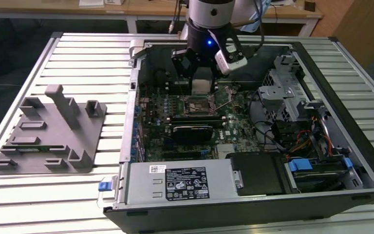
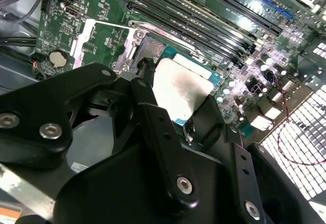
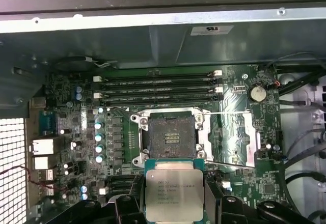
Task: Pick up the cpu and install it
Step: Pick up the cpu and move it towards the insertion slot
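Observation:
The cpu, a flat square chip with a silver top and green rim, is held by its edges between my black fingers. My gripper is shut on it. The chip hangs over the motherboard, just short of the open black socket and apart from it. The socket's metal load plate is swung open to one side. In the second wrist view the cpu shows between the fingers. In the exterior view my gripper reaches down into the open computer case, with the cpu above the socket.
Memory slots run beside the socket. In the case, a drive cage and cables lie at the exterior view's right, and a power supply sits at the front. A grey fixture lies on the slatted table at the exterior view's left.

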Robot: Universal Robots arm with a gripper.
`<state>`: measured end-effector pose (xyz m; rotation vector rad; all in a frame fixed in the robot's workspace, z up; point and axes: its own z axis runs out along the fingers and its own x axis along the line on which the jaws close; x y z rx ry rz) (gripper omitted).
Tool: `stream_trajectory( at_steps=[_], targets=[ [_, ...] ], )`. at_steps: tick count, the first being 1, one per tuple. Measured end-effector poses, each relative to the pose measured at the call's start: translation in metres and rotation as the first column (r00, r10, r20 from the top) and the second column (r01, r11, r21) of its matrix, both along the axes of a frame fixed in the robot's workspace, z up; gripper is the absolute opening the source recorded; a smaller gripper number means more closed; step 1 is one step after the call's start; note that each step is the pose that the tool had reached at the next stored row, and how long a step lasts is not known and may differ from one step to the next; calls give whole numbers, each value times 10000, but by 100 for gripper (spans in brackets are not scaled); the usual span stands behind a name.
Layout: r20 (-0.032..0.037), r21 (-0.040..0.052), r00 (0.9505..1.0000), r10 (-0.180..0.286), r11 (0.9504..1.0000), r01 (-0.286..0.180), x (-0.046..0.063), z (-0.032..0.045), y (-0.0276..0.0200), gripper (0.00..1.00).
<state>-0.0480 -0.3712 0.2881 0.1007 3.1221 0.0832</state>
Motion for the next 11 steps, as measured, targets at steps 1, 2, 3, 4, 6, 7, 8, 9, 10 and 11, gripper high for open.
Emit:
stream_trajectory(
  at_steps=[1, 2, 3, 4, 6, 7, 8, 9, 10, 11],
  targets=[
    [0, 0, 10000, 7, 10000, -7, 0, -11, 6, 55],
    [0, 0, 10000, 12, 10000, -12, 1, -20, 14, 55],
    [0, 2, 10000, 17, 10000, -17, 1, -31, 21, 55],
    [0, 1, 10000, 22, 10000, -22, 1, -40, 28, 55],
    [2, 4, 10000, 30, 10000, -30, 3, -61, 41, 55],
    [1, 3, 10000, 33, 10000, -33, 5, -71, 46, 55],
    [0, 1, 10000, 37, 10000, -37, 6, -81, 50, 55],
    [0, 0, 10000, 39, 10000, -39, 8, -92, 54, 55],
    [0, 1, 10000, 42, 10000, -42, 9, -104, 58, 55],
    [0, 1, 10000, 47, 10000, -47, 11, -115, 62, 55]
  ],
)
